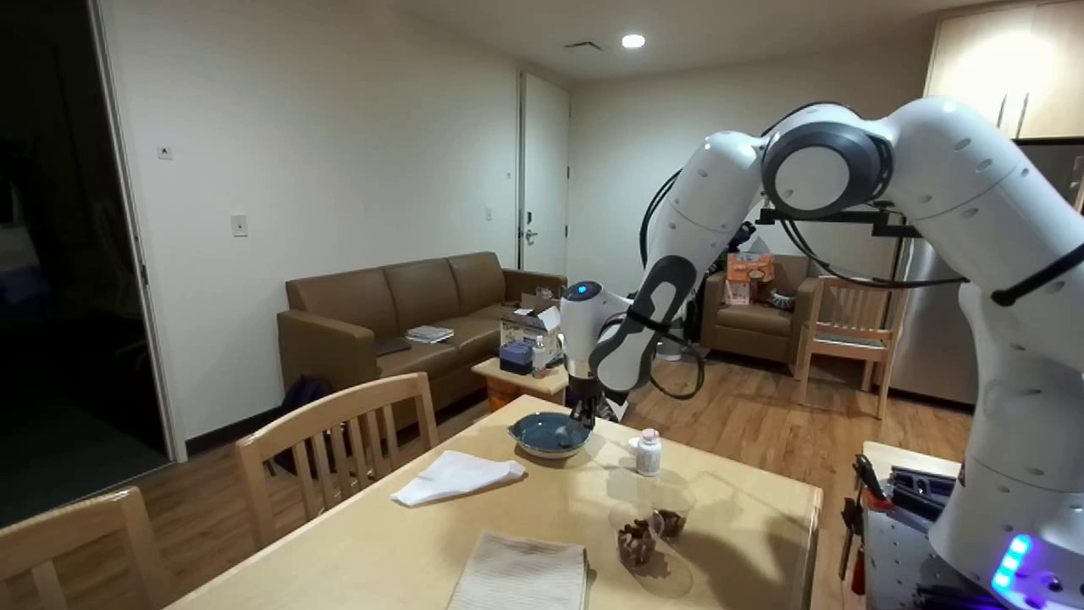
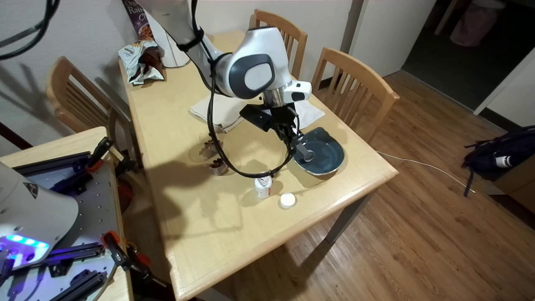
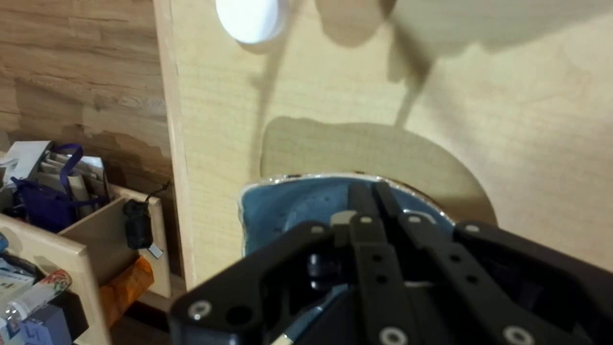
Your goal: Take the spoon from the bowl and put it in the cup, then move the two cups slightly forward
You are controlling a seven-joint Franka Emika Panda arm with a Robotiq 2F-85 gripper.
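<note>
“Near the corner where the table's [image 2: 234, 238] short edge meets the long edge with the wooden chairs [image 1: 339, 409], what is that?”

“The blue bowl [image 2: 332, 155], upright on the wood. The spoon [image 2: 308, 156] is in it, its rounded end showing grey inside the rim.”

“And the gripper [image 3: 373, 191]?”

“Pointing down into the bowl. Its fingers [image 3: 362, 199] are pressed together, side by side, and the spoon is right at their tips. Whether its handle is caught between them, I cannot tell.”

“Where are the two cups [image 1: 637, 540] [image 1: 675, 518]?”

“Farther from the short edge than the bowl, and nearer the other long edge, the one toward the robot's base [image 2: 33, 205]. They stand just beside each other, both upright and see-through, with dark brown pieces inside, well apart from the bowl.”

“Anything between them and the short edge?”

“A white bottle [image 2: 263, 187], upright. Near it, closer to that edge, lies a white disc [image 2: 287, 200].”

“And along the chairs?”

“A white napkin [image 1: 457, 479] lies at that long edge, near the bowl. Farther from the short edge lies a folded cloth [image 1: 521, 568].”
</note>
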